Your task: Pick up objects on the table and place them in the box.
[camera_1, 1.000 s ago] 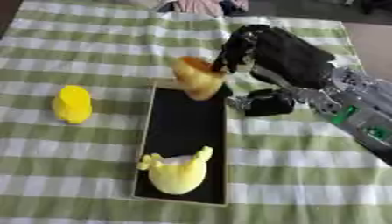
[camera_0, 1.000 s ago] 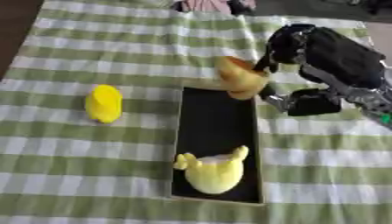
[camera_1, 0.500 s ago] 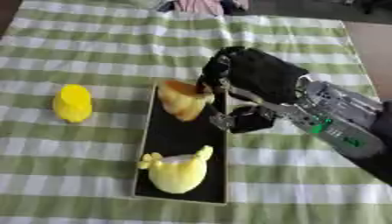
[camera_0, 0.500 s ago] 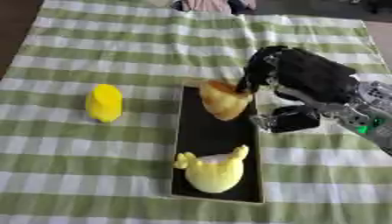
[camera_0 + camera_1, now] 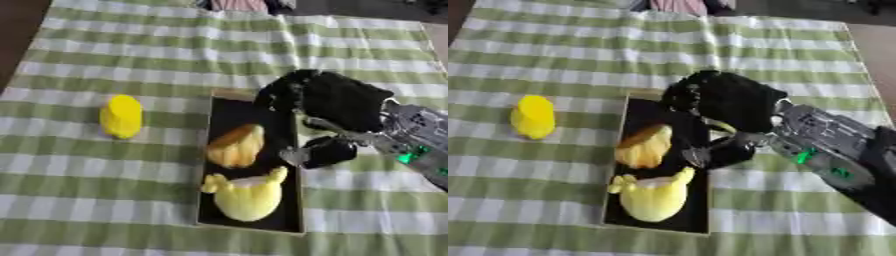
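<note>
My right hand [image 5: 337, 102] hangs over the box's [image 5: 225, 107] right rim, fingers [image 5: 278, 94] wide open and holding nothing; the orange-brown lumpy thing [image 5: 234, 145] lies in the box's middle, just far of the yellow plush [image 5: 248, 195]. I judge this placement finished. Next: reach left for the yellow object [image 5: 121, 116] on the tabletop [image 5: 105, 55].
</note>
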